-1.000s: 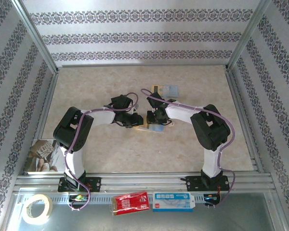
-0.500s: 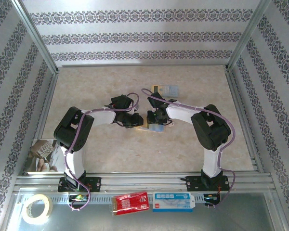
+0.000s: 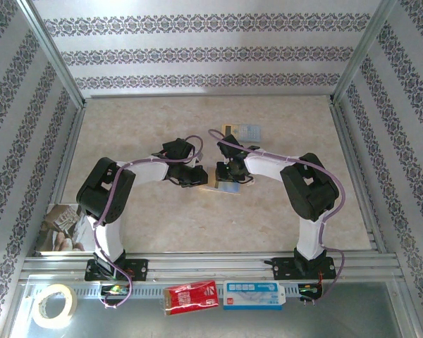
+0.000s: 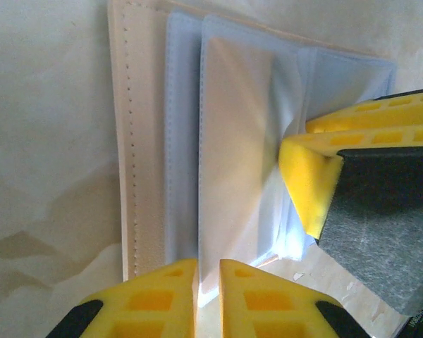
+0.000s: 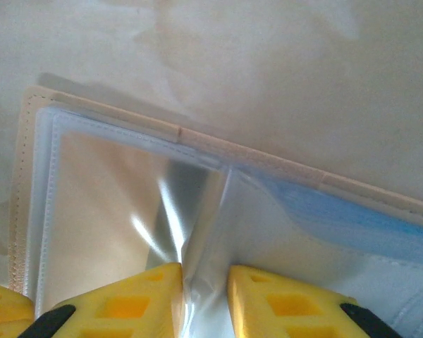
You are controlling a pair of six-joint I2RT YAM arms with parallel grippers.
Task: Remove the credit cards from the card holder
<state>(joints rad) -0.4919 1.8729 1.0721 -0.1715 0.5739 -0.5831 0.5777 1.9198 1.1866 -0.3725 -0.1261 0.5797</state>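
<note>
From above, the holder (image 3: 223, 188) lay between the arms, with the left claw (image 3: 197, 177) and right claw (image 3: 224, 174) meeting over it. Print on the near red packet (image 3: 190, 296) was too small to read. At the left wrist, the fingers (image 4: 162, 299) stood narrowly apart astride a sleeve edge, grip unclear. At the right wrist, the fingers (image 5: 268, 299) stood apart over the holder's clear sleeve, its contents indistinct.

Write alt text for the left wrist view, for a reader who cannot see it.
An open card holder, tan outside and pale blue-grey inside with clear sleeves, lies on a marbled table. The left gripper has its yellow fingers almost together at the holder's edge, while the right gripper reaches in from the right and holds its fingers apart over a clear sleeve.
</note>
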